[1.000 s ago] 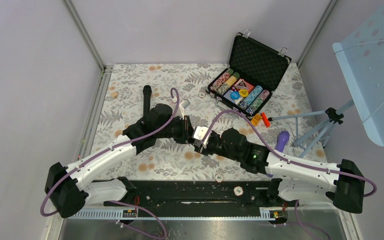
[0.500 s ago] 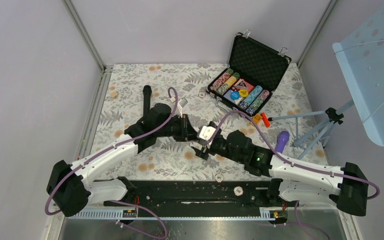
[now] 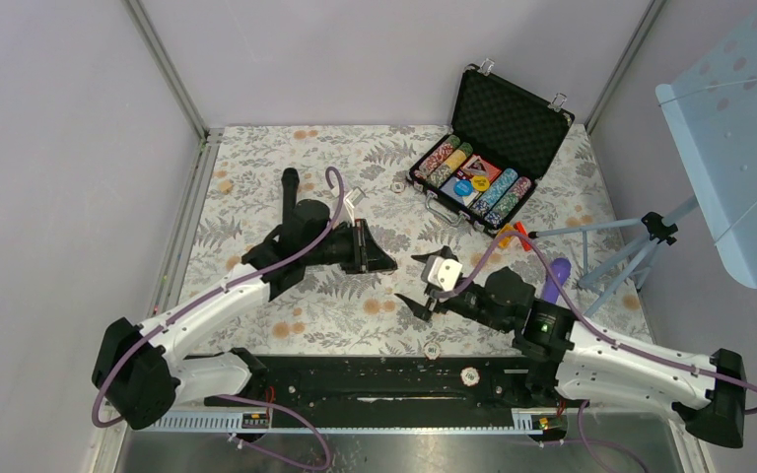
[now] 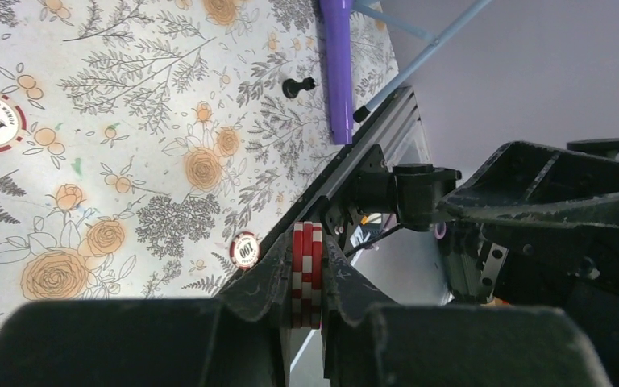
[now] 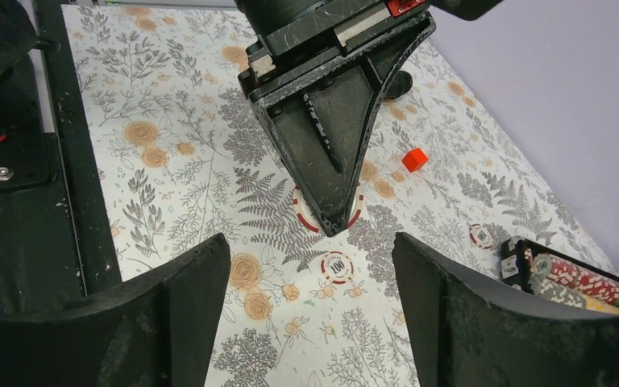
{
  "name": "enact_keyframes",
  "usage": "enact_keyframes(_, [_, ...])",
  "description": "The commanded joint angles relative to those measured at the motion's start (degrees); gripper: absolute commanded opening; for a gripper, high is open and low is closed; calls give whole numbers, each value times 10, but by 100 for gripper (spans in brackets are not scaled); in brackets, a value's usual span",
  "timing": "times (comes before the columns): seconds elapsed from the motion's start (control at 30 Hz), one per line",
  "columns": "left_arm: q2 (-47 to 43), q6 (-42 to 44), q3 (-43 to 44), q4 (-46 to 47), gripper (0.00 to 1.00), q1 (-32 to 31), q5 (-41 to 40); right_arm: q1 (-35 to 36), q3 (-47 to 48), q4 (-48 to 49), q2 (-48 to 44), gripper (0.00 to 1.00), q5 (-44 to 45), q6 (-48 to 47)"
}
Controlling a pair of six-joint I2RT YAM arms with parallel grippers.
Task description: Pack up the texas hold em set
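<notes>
While the left jaws pinch a little stack of red and white chips (image 4: 307,278) on its edge, the right jaws stand wide apart with nothing between them. The two sets of jaws face each other over the middle of the counter (image 3: 256,158), close but not touching. In the right wrist view the tip of the left jaws hangs low over the flowery cloth. The red and white stack peeks out on both sides of that tip.

One loose chip marked 100 (image 5: 337,267) lies flat on the cloth just in front of that tip. Another loose chip (image 3: 397,184) lies just left of the black case (image 3: 513,113). A third chip (image 3: 432,350) lies by the near edge of the counter. A fourth chip (image 3: 469,375) sits on the black rail (image 3: 355,379) between the arm bases.

The case sits at the far right corner of the counter with its lid up. Rows of striped chips (image 3: 502,192) lie in both ends of it. Card decks (image 3: 483,169), a yellow button (image 3: 480,182) and a blue button (image 3: 463,187) lie between the rows.

A black microphone (image 3: 289,197) lies beside the left arm. A small red block (image 5: 413,159) lies on the cloth past the left jaws. A purple stick (image 3: 556,278) lies at the right edge of the counter.
</notes>
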Motion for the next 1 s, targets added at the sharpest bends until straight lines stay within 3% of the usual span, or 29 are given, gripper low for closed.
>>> enact_keyframes(0.0, [-28,3,-3,34,0,2,35,3,-8,-25,-35,81,-24,-40])
enact_keyframes(0.23, [-33,22,3,20,0,-26,23,2,16,-51,12,82,-24,-104])
enact_keyframes(0.57, [-29,37,15,2,0,-55,7,2,27,-19,46,83,-24,-104])
enact_keyframes(0.97, [-13,37,25,2,0,-74,-6,2,48,2,82,69,-21,-75])
